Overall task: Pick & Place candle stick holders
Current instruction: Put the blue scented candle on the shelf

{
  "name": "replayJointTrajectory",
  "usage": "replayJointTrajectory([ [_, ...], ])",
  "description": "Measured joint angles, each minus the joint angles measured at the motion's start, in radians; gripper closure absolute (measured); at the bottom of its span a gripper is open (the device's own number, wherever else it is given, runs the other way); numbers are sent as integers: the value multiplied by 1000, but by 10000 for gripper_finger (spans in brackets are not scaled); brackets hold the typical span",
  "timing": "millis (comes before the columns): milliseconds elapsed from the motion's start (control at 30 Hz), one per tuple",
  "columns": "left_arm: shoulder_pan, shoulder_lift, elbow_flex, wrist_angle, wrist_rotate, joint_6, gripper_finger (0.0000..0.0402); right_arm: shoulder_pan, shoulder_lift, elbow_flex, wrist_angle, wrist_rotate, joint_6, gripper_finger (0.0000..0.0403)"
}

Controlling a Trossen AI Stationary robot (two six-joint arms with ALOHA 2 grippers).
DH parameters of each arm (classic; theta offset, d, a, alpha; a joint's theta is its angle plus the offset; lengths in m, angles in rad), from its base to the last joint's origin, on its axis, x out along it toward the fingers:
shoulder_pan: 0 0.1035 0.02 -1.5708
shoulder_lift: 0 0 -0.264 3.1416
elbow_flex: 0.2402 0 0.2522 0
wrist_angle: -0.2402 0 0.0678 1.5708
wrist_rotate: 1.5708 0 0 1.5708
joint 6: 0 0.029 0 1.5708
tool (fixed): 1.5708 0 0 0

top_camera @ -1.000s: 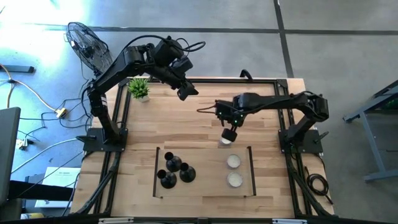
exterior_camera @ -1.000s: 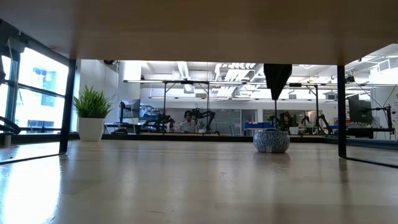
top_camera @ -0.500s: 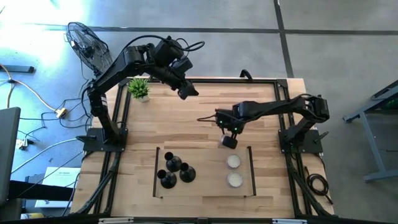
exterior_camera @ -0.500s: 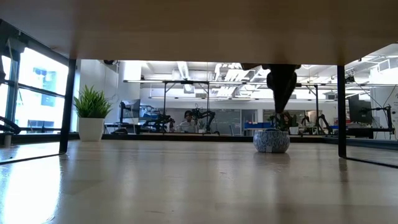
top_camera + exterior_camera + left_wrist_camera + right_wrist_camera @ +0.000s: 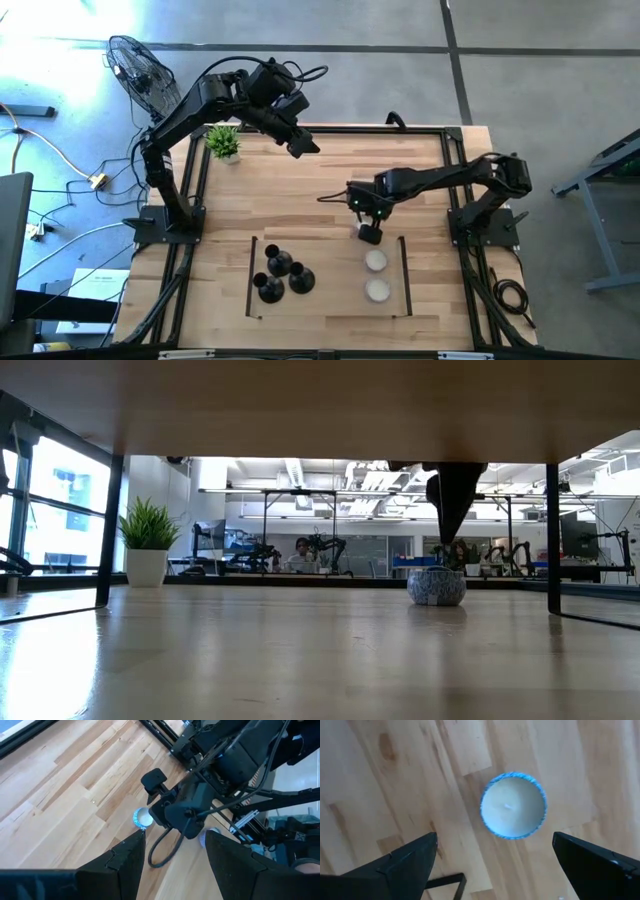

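Three black candlestick holders (image 5: 282, 273) stand on their round bases at the near left of the table, with no gripper near them. My right gripper (image 5: 370, 233) is open and points down above a small blue-and-white candle pot (image 5: 513, 806), which stands on the table; its fingers are on either side of the pot and above it, touching nothing. The low view shows the pot (image 5: 436, 586) below the gripper (image 5: 446, 532). My left gripper (image 5: 300, 146) is open and empty, held high over the table's far left part.
Two more white candles (image 5: 376, 275) stand near the table's near edge, right of the holders, between two black rails (image 5: 403, 275). A small green potted plant (image 5: 223, 143) stands at the far left corner. A fan (image 5: 140, 68) stands beyond the table.
My right gripper has gone toward the table's near edge and down, and now stands over the candle pot. The pot has stayed where it was.
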Motion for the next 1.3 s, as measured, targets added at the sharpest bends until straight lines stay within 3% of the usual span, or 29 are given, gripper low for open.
replayJointTrajectory([
  [867,0,0,0,0,-3,28,197,-77,3,-34,63,-45,-11,13],
  [1300,0,0,0,0,-45,62,197,-133,3,-34,128,-41,189,13],
])
